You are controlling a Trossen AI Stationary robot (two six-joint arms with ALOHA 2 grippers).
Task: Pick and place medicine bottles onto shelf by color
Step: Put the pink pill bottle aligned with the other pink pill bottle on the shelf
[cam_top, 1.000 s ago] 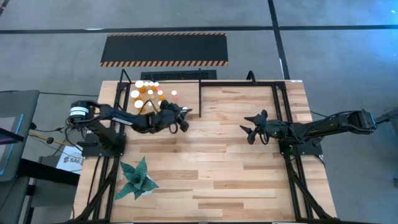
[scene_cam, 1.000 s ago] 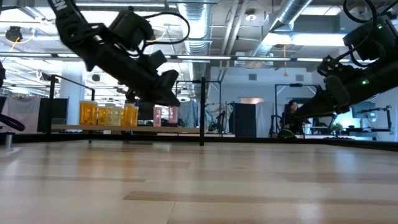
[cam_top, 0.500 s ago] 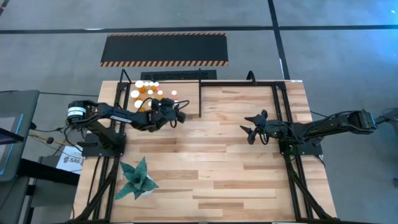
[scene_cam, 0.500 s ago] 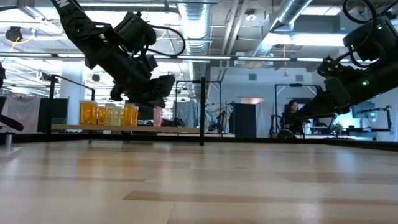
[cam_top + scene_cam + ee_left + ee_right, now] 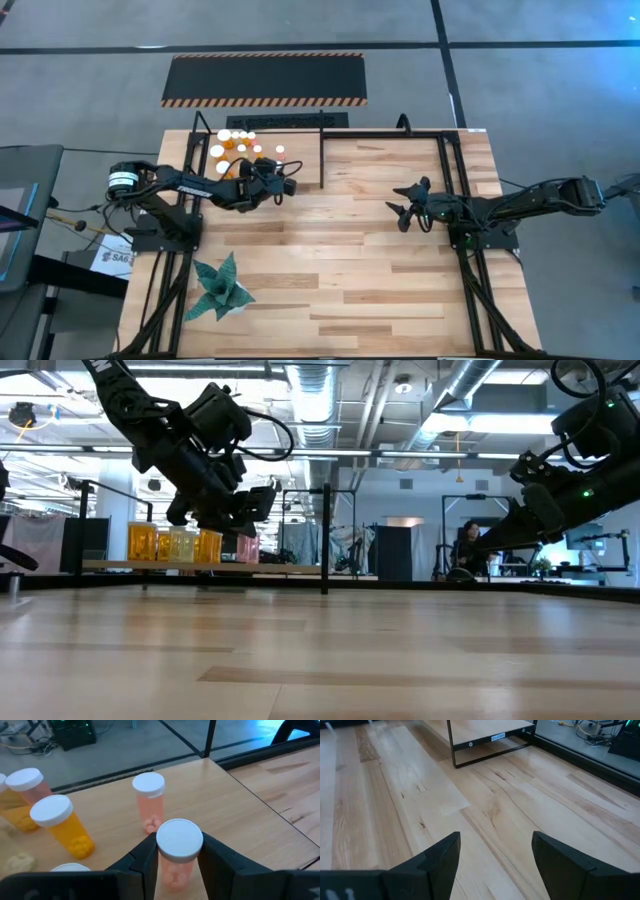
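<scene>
Two arms are over the wooden surface [image 5: 330, 250], one busy and one waiting. At about ten o'clock on the surface, the left tool [image 5: 178, 855] is closed narrowly on a pinkish-red bottle [image 5: 176, 865] with a white cap, one dark finger on each side of its body, and the bottle stands upright on the shelf [image 5: 225, 815]. A second pinkish-red bottle [image 5: 149, 800] stands just beyond it, apart from the fingers, and two orange bottles [image 5: 62, 825] with white caps stand near it, with other caps at the edge of the left wrist view. From above, the cluster of medicine bottles [image 5: 238, 148] sits at roughly eleven o'clock, just behind the left tool [image 5: 283, 182], inside the shelf's black frame posts. From table height, the amber bottles [image 5: 175, 543] line the board at nine o'clock. At three o'clock the right tool [image 5: 404, 212] hangs over bare wood with its fingers [image 5: 440, 857] spread wide, holding nothing. A green paper plant [image 5: 220, 287] lies at seven o'clock.
</scene>
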